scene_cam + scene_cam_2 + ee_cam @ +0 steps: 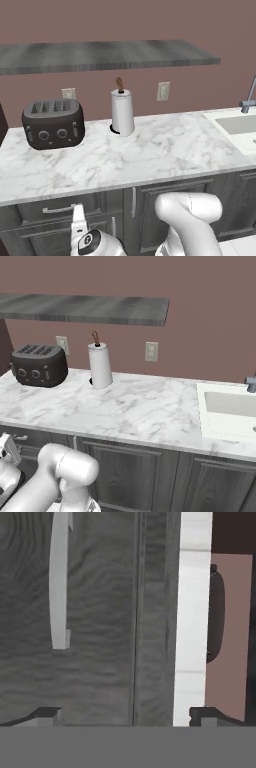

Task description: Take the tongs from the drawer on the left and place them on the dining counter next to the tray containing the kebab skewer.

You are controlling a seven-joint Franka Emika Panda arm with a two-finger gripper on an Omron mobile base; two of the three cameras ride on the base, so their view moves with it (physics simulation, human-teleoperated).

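The end effector (125,714) sits right up against the dark wood-grain front of the drawer (100,637), its two tips spread wide apart with nothing between them. The drawer's silver bar handle (59,582) lies at about eleven o'clock from the tips, apart from both. On the marble bench (150,155) above, a black toaster (52,122) stands at ten o'clock, a paper towel roll (122,112) near twelve, and a sink (240,125) at two.

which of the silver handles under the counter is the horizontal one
The drawer handle at the far left, a horizontal bar on the drawer under the toaster. The cabinet door handles beside it stand vertical.
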